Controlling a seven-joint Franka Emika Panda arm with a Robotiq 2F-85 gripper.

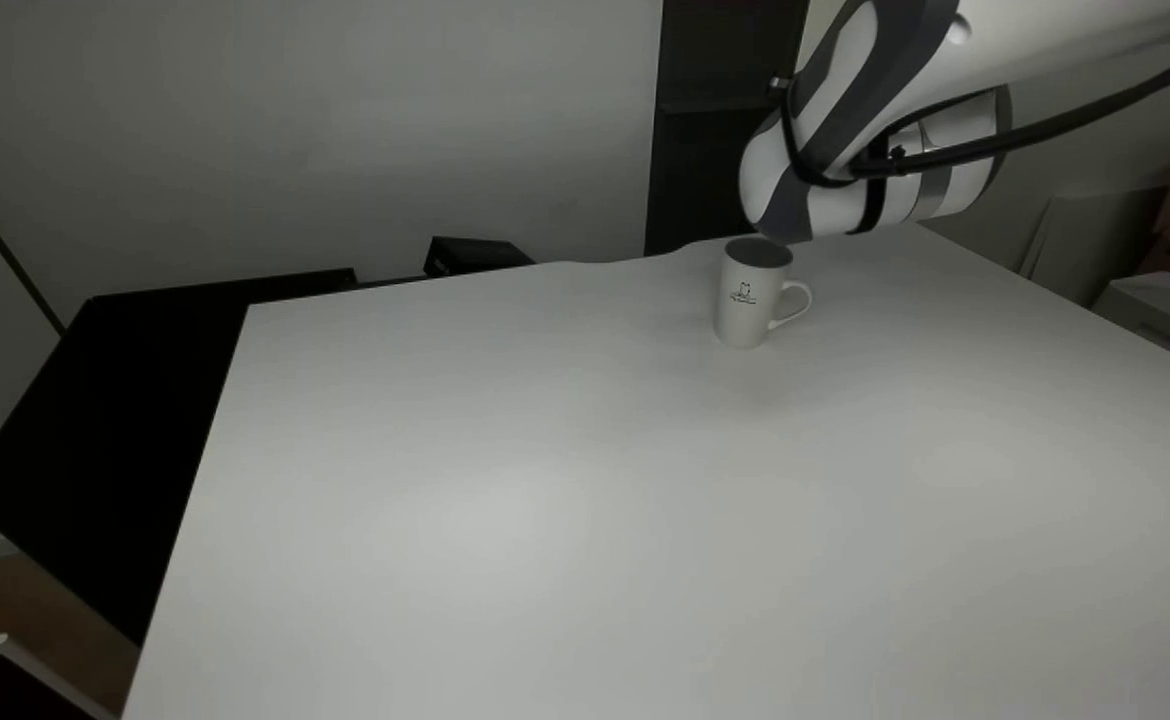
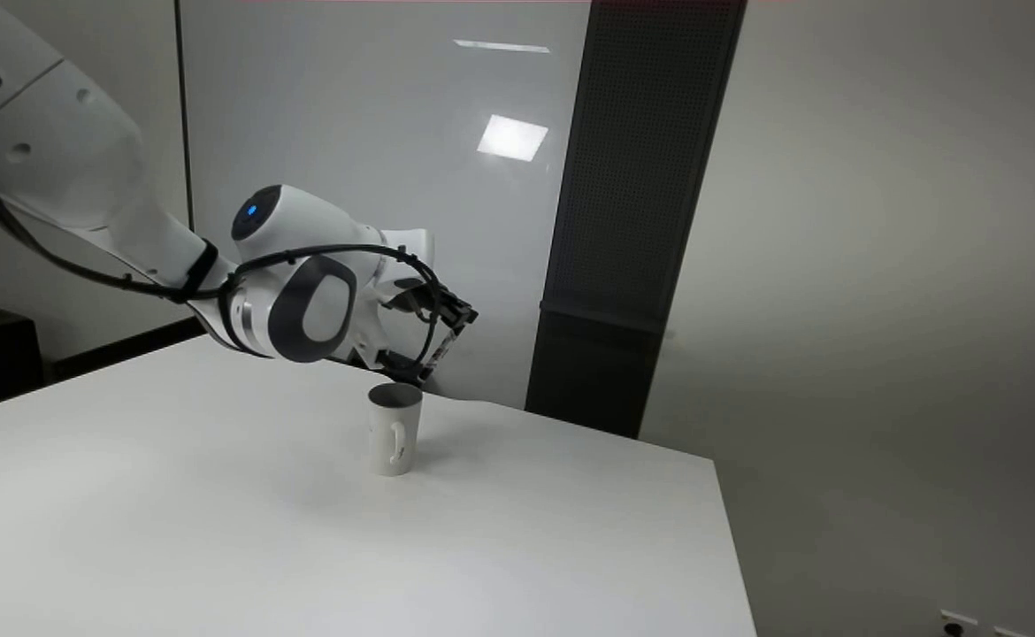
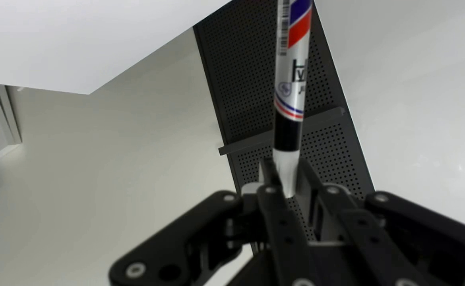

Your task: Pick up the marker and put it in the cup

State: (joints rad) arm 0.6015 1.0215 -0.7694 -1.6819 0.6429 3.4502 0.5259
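The cup (image 1: 743,318) stands upright on the white table in both exterior views (image 2: 382,442), its dark inside facing up and its handle at the side. The marker (image 3: 291,79) is white with blue, red and black bands. In the wrist view my gripper (image 3: 287,174) is shut on its white end, and the rest sticks out past the fingertips and off the frame's top. In an exterior view my gripper (image 2: 448,345) is in the air beyond and above the cup, tilted sideways. Elsewhere the arm hides the gripper. The cup is out of the wrist view.
The white table (image 1: 545,480) has its far edge just behind the cup (image 2: 571,442). A black perforated panel (image 2: 632,177) and a glossy wall board (image 2: 376,106) rise behind it. A black cable (image 2: 332,252) runs along the arm. A black surface (image 1: 115,450) lies beyond the table's side.
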